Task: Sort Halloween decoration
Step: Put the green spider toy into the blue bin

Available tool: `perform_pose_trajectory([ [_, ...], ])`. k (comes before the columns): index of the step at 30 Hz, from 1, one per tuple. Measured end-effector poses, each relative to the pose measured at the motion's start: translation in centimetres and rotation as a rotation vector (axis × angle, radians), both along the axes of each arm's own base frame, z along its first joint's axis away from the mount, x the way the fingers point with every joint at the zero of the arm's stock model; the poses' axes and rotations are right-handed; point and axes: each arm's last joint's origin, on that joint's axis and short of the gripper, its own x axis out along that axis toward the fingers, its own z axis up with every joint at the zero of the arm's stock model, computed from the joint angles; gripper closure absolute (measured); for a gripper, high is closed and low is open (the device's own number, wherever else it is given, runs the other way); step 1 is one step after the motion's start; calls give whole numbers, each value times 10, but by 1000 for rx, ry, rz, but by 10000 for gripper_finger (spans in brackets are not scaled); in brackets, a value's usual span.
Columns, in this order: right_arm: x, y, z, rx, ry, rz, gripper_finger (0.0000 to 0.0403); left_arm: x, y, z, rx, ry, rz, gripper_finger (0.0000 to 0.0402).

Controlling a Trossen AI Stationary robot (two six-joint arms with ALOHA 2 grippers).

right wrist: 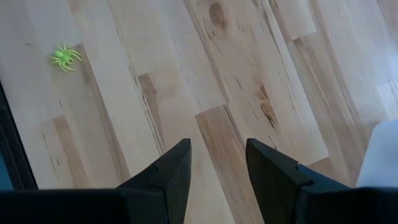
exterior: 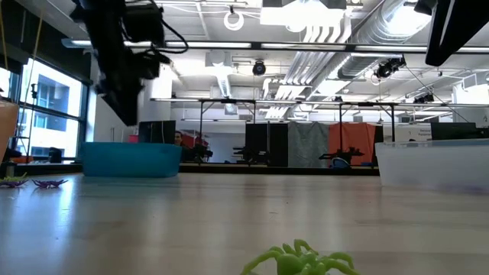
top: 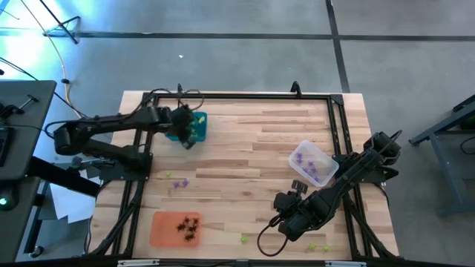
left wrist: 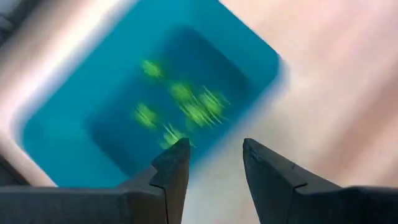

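We saw the left gripper [left wrist: 214, 163] above the teal tray [top: 199, 127], fingers apart and empty, green spiders [left wrist: 186, 106] inside; the right gripper [right wrist: 217, 163], open and empty, hung over bare wood near a stray green spider [right wrist: 64, 57]. We judged the spiders light, stiff, leggy, best pinched at the body; only the high view showed black ones in the orange tray [top: 159, 230] and purple ones in the clear tray [top: 325, 159].

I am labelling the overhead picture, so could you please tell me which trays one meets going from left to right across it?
Orange tray → teal tray → clear tray.
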Motion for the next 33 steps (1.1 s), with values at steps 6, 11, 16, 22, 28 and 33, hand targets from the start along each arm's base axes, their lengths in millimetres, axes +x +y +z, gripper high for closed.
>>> perform_pose_trajectory([
  [6, 0, 0, 0, 3, -4, 0, 254, -29, -55, 20, -174, -44, 56, 263],
  [11, 1, 1, 0, 8, -9, 0, 254, -45, -98, 21, -261, -103, 107, 262],
  [16, 1, 1, 0, 8, -9, 0, 254, -60, -121, -1, -268, -36, 156, 255],
  [22, 1, 1, 0, 9, -10, 0, 254, -60, -136, -19, -243, -37, 71, 249],
  [28, 1, 1, 0, 10, -12, 0, 254, -62, -142, -37, -231, 20, 35, 238],
  [33, 1, 1, 0, 11, -12, 0, 254, -58, -145, -44, -220, 54, 77, 227],
])
